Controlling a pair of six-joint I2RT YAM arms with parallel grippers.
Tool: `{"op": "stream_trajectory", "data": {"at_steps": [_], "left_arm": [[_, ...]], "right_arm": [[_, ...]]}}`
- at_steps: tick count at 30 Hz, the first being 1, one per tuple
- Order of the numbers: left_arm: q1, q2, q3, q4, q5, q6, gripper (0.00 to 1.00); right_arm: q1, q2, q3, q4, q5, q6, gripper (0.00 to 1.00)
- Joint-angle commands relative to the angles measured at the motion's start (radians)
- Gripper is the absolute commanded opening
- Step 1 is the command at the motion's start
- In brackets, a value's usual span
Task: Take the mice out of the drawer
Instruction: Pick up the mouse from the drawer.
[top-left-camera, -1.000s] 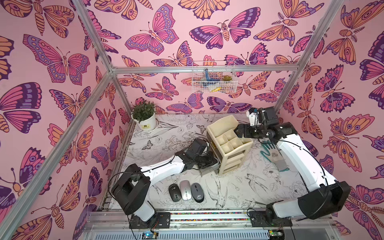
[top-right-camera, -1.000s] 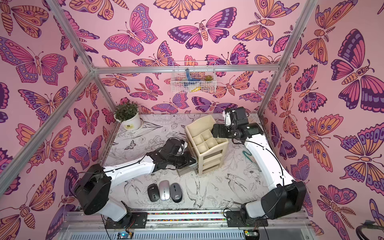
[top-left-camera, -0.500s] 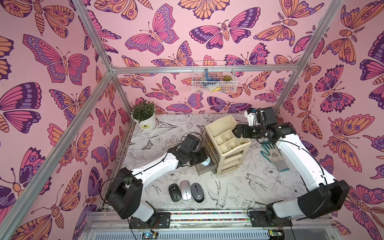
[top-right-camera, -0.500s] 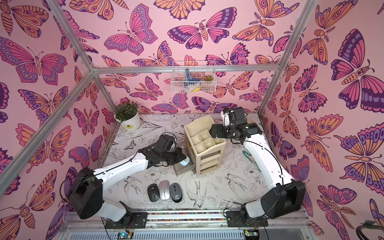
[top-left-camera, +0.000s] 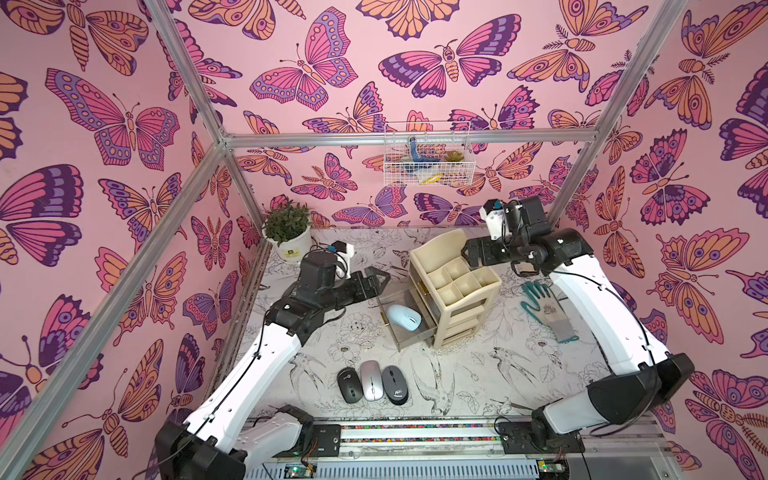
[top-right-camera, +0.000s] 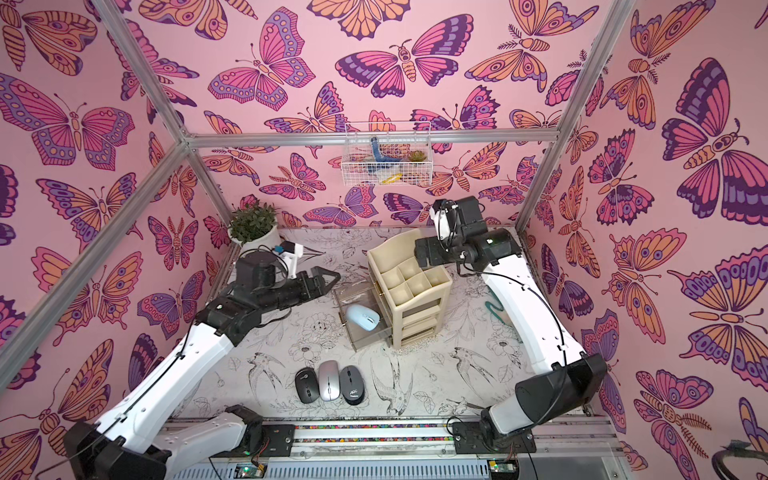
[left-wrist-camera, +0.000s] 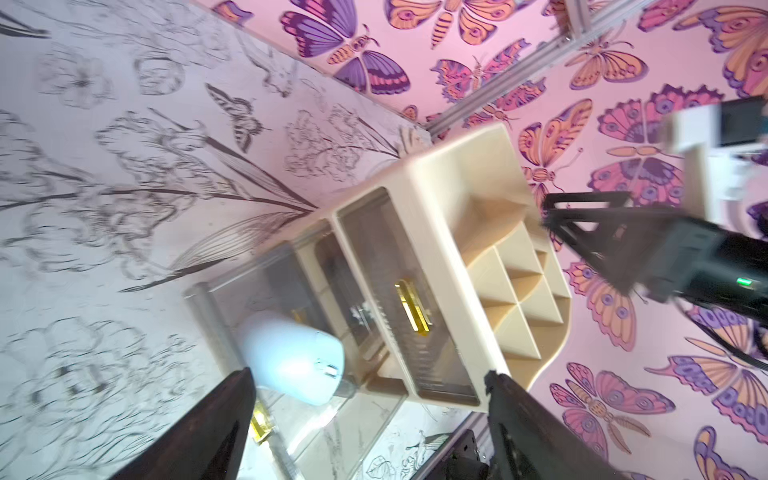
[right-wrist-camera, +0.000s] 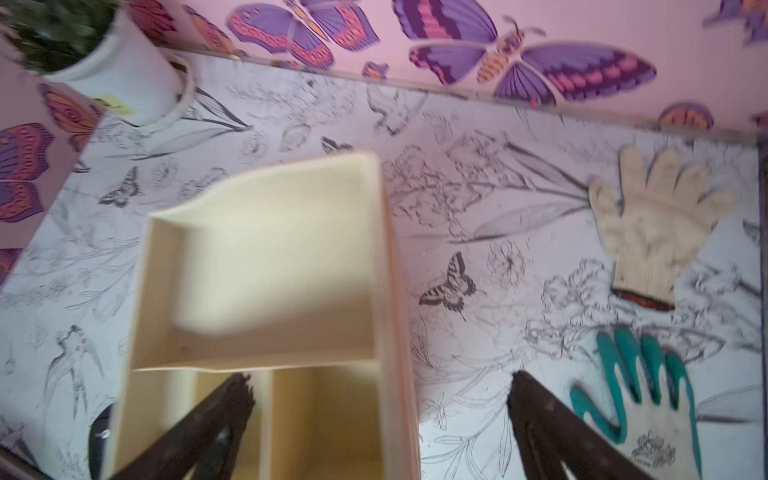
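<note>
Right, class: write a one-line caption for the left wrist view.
Open left gripper faces the pale blue mouse lying in the pulled-out clear drawer of the cream desk organiser.

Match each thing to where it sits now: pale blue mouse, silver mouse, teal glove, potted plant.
Things:
1. pale blue mouse
2. silver mouse
3. teal glove
4. potted plant

Places:
A. between two black mice
B. in a back corner
C. inside the pulled-out clear drawer
D. lying flat beside the beige organizer

Pairs: 1-C, 2-A, 3-D, 4-B
</note>
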Motion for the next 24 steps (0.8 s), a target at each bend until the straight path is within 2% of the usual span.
{"op": "stream_trajectory", "data": {"at_steps": [1, 5, 8, 13, 18, 20, 22, 24], "left_arm": [[0.094, -0.042, -0.051, -0.182, 0.031, 0.099, 0.99], [0.234, -0.089, -0.059, -0.273, 0.080, 0.151, 1.00], [0.316, -0.084, -0.043, -0.330, 0.113, 0.195, 1.00], [0.429, -0.048, -0.043, -0.344, 0.210, 0.225, 1.00], [0.452, -0.038, -0.054, -0.332, 0.222, 0.246, 1.00], [0.455, -0.038, -0.065, -0.321, 0.228, 0.247, 1.00], [0.457, -0.038, -0.079, -0.311, 0.236, 0.246, 1.00], [0.458, -0.039, -0.090, -0.301, 0.238, 0.246, 1.00]], "right_arm": [[0.109, 0.078, 0.146, -0.149, 0.052, -0.102, 0.99], [0.289, 0.209, 0.266, -0.349, 0.100, -0.169, 0.99], [0.396, 0.282, 0.306, -0.423, 0.157, -0.208, 0.98], [0.473, 0.404, 0.365, -0.493, 0.215, -0.237, 0.93], [0.496, 0.473, 0.373, -0.498, 0.267, -0.243, 0.86], [0.519, 0.486, 0.381, -0.485, 0.377, -0.244, 0.83], [0.551, 0.472, 0.340, -0.402, 0.591, -0.240, 0.87], [0.574, 0.455, 0.311, -0.327, 0.734, -0.258, 0.91]]}}
